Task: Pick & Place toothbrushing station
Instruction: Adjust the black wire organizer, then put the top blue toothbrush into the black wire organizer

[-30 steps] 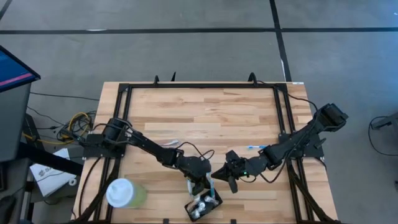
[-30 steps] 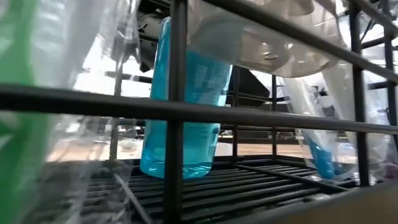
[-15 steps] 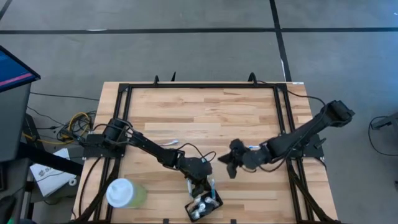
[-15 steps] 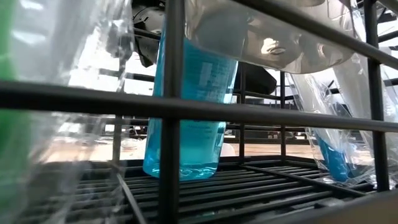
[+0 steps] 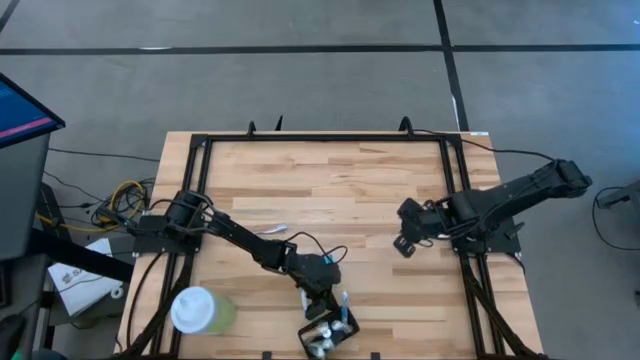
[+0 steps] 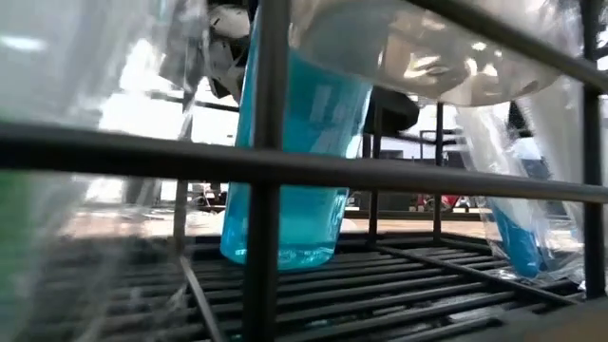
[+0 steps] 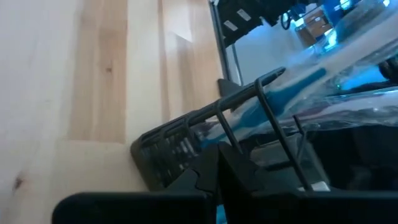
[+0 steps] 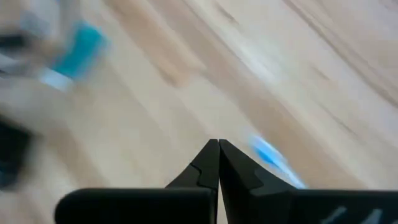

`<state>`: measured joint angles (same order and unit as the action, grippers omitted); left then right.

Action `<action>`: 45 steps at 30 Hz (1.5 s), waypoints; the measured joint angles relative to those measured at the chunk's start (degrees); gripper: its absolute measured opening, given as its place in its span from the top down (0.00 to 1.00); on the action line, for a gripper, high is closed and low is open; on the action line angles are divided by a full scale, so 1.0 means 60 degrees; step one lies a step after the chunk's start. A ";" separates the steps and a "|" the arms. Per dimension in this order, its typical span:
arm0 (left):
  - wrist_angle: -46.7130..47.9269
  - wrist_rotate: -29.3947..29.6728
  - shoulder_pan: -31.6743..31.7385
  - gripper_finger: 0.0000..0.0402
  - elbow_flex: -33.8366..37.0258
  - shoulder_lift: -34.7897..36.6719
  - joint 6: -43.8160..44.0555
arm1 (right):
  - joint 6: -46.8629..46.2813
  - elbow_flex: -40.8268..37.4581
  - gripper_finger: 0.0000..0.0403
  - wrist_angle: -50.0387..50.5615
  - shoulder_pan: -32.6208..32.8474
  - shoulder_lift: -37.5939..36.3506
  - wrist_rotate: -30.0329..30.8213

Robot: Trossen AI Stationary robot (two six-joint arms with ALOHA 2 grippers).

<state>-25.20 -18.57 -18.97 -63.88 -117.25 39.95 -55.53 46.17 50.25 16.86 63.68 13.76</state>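
The toothbrushing station's black wire holder [image 5: 328, 335] stands at the table's near edge, with wrapped toothbrushes and blue tubes [image 6: 285, 161] upright in it. Its bars [image 6: 266, 161] fill the low view. My left gripper [image 5: 322, 298] is shut at the holder's far side [image 7: 180, 143]. My right gripper [image 5: 400, 245] hovers shut over bare wood right of the table's middle. A blue-and-white toothbrush [image 8: 273, 158] lies just past its tips. Another wrapped toothbrush [image 5: 270, 230] lies flat on the table left of the middle. My left gripper [image 7: 217, 152] comes at the holder from the table's far-left side, slanting down. Its shut fingertips lie against the wire rim [image 7: 239, 134] on the holder's far side. Whether a wire is caught between them I cannot tell. The holder's base stays on the table.
A pale green cup with a white round lid [image 5: 200, 310] stands near the front left corner. A black frame [image 5: 320, 138] runs round the tabletop. A blurred teal thing [image 8: 78, 43] lies on the wood beyond my right gripper. Bare wood spans the far half.
My right gripper has drawn away from the holder toward the table's right edge and has tipped to point more steeply down; it stays shut. In the low view the holder's bars and blue tube have shifted a little.
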 joint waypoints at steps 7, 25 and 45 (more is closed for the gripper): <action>0.0628 0.0384 0.0384 1.00 -0.0005 0.0018 -0.0121 | 0.1897 0.0000 0.91 0.1553 -0.0514 0.0264 -0.0680; 0.3222 0.1261 0.1069 1.00 -0.0004 0.1110 -0.0662 | 0.4050 -0.1438 0.44 0.0124 -0.0013 0.0762 -0.1133; 0.3370 0.3211 0.1313 0.94 0.2472 0.4333 -0.0283 | 0.3497 -0.2320 0.46 -0.0755 -0.0283 0.0760 -0.1036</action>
<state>-4.97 0.70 -11.09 -49.05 -91.25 38.25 -34.54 32.25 45.72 15.16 68.24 7.55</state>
